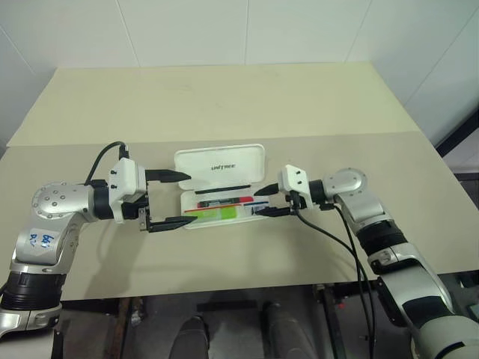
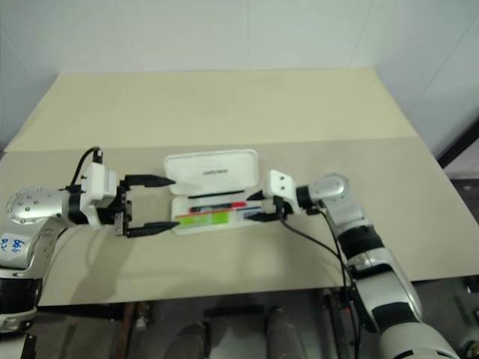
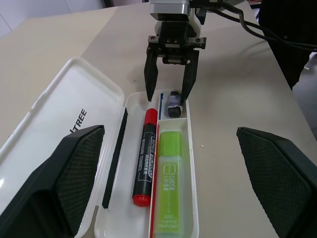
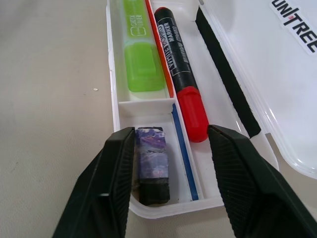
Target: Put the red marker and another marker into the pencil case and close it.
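While the pencil case (image 1: 221, 187) lies open on the beige worktop (image 1: 224, 105) by white walls, both fingers probably hold nothing: left gripper (image 1: 171, 200) wide, right gripper (image 4: 171, 163) part-open.

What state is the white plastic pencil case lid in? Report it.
Open. The white hard-plastic pencil case has its hinged lid folded back flat on the table, leaving the red-capped black marker and lime-green highlighter exposed inside.

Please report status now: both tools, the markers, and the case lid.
Left tool open, empty. Right tool open over case end. Red marker and green highlighter inside pencil case, lid open. Nothing blocking.
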Motion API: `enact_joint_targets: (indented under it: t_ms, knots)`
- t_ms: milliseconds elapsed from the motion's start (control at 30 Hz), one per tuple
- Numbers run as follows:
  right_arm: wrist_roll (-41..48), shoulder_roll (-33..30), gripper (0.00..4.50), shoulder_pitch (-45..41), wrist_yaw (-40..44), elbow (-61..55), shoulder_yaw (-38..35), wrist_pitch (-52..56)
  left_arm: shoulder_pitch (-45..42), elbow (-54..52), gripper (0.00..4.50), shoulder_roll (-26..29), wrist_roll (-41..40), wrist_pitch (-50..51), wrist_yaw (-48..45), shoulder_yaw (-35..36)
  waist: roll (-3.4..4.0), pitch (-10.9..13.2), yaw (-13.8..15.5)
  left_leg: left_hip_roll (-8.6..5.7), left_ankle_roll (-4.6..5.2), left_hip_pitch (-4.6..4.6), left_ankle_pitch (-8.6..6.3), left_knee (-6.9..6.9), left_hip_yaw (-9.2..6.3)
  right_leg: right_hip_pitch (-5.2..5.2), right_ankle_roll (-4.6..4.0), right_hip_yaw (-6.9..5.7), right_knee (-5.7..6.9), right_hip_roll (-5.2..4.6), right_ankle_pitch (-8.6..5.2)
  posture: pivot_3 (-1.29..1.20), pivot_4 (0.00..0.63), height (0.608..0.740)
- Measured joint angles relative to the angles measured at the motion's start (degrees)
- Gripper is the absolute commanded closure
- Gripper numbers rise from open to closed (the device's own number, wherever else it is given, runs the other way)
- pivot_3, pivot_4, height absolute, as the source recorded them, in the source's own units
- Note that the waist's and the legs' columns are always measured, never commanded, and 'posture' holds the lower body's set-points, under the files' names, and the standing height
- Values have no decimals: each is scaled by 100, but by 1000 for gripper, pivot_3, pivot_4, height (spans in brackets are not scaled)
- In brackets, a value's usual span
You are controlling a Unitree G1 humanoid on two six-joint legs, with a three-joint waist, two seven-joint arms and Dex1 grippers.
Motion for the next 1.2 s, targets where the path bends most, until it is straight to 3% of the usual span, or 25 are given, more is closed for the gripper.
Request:
enact_joint_targets:
  t_ms: [133,300,400,567,667,767,1033,1067,1200]
  knots:
    - [179,-89,2054,-1,69,-441,-60,266,-2,1,0,0,-1,-1,-3,0,1,0,3,0,0,0,0,-1,0,0,0,0,0,0,0,0,150,740]
    - [798,-430,873,93,48,-1935,-547,1062,-20,17,0,-6,-7,-1,3,3,3,1,18,0,0,-2,0,-3,-2,-2,-2,-1,1,0,-2,0,150,740]
    - [1145,-772,123,678,-143,-3016,-899,1568,-6,20,0,-11,-9,3,18,51,1,1,63,0,0,-4,-3,-4,-6,-2,-2,-4,-1,0,-9,0,150,740]
    - [1668,-1179,123,1529,-634,-3981,-1527,2365,159,20,0,0,-17,4,39,189,1,1,120,0,-3,-5,-6,0,-2,-3,-8,-3,-5,-1,-12,0,150,740]
    - [1917,-1443,86,1945,-879,-4469,-1948,2684,211,29,615,3,-20,-9,25,241,1,1,153,1,-2,-2,-6,-1,-3,-2,-47,-4,-4,0,-33,0,150,740]
    - [2046,-1687,86,2378,-1103,-4693,-2306,2907,301,91,1520,11,-21,-48,7,409,1,1,172,0,-2,-7,-6,8,0,-1,-78,-1,-9,-1,-49,0,150,740]
    - [2193,-1750,86,2414,-1427,-4957,-2420,3124,296,535,4290,-4,-17,-273,-47,455,1,1,161,1,3,-4,-2,15,4,2,-87,3,-12,-1,-54,0,150,740]
    - [2225,-1751,86,2403,-1452,-4964,-2415,3175,295,614,4485,-4,-17,-297,-40,472,0,1,163,1,2,-5,-2,14,4,2,-87,3,-13,-1,-54,0,150,740]
    - [2252,-1764,86,2342,-1509,-4963,-2391,3221,295,885,4485,-3,-6,-415,-12,613,1,1,166,1,2,-5,-2,9,3,1,-86,2,-12,-1,-53,0,150,740]
